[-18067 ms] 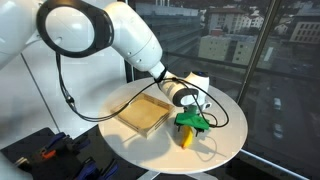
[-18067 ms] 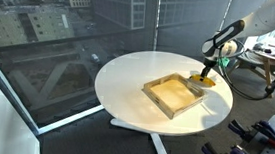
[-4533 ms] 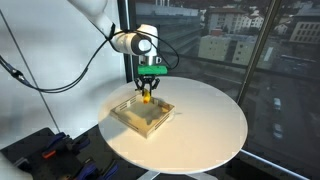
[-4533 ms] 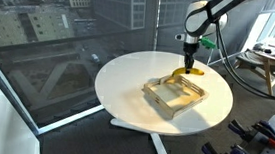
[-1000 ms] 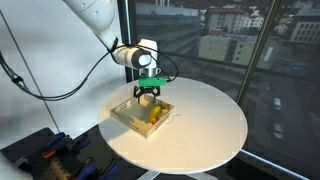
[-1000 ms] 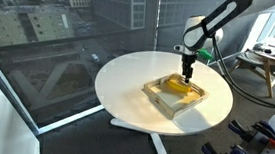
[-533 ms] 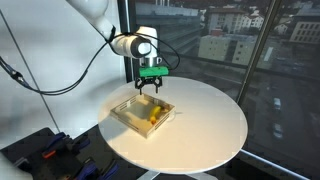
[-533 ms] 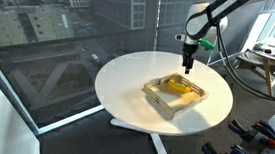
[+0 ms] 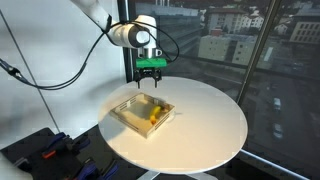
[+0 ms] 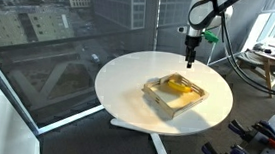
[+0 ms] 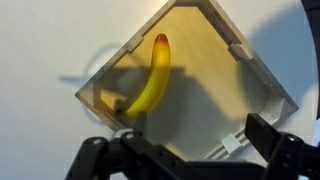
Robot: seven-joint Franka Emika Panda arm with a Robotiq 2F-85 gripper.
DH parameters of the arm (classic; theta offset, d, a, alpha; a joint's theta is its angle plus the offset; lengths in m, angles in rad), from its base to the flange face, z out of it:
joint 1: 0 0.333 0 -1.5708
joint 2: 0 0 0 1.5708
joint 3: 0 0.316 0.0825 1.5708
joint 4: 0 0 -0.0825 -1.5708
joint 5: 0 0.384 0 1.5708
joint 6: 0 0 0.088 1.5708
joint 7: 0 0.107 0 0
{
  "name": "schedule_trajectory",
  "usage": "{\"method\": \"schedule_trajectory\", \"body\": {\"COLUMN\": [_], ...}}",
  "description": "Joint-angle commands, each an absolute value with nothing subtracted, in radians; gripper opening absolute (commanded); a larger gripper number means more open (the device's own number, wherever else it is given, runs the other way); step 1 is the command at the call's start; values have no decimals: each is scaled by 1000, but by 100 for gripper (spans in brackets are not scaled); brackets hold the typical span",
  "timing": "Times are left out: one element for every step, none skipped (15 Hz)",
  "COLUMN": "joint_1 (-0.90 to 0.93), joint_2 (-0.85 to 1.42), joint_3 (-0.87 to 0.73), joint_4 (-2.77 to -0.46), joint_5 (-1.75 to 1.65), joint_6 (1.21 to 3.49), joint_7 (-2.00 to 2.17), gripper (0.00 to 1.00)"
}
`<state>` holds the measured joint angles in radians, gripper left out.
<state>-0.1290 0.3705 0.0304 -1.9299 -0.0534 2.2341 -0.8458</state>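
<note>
A yellow banana [image 11: 150,83] lies inside a shallow wooden box [image 11: 255,80] on a round white table [image 9: 210,120]. In both exterior views the banana [image 9: 153,117] [image 10: 181,88] rests in the box [image 9: 128,116] [image 10: 158,94]. My gripper [image 9: 150,74] [image 10: 190,60] hangs well above the box, open and empty. In the wrist view its dark fingers [image 11: 185,150] frame the box's lower side, with nothing between them.
A glass window wall with a city view stands behind the table [image 10: 127,76]. Cables and tools lie on a bench at lower left [image 9: 50,150]. A wooden chair and cables are at the right [image 10: 269,63]. Clamps lie at lower right [image 10: 263,138].
The gripper has risen from the box, open and empty. The banana it carried earlier stays lying in the box.
</note>
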Motion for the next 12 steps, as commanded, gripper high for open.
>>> {"method": "schedule_trajectory", "body": {"joint_1": [-119,-117,-115,-114,-112,-111,-110,-108,-108,-108,-108,-109], "joint_2": [312,303,291,282,273,263,254,245,237,229,223,215], "joint_3": [23,24,24,24,24,23,22,20,19,18,17,17], "joint_4": [-1956,-1959,-1964,-1966,-1967,-1967,-1969,-1970,-1971,-1971,-1970,-1970], "joint_5": [-41,-40,-39,-39,-38,-35,-34,-34,-32,-31,-31,-26], "joint_6": [2199,2191,2187,2180,2170,2160,2157,2149,2137,2126,2117,2105], "joint_7": [-766,-745,-723,-708,-688,-667,-642,-617,-594,-566,-545,-524], "gripper": [100,100,100,100,100,100,100,100,100,100,100,100]}}
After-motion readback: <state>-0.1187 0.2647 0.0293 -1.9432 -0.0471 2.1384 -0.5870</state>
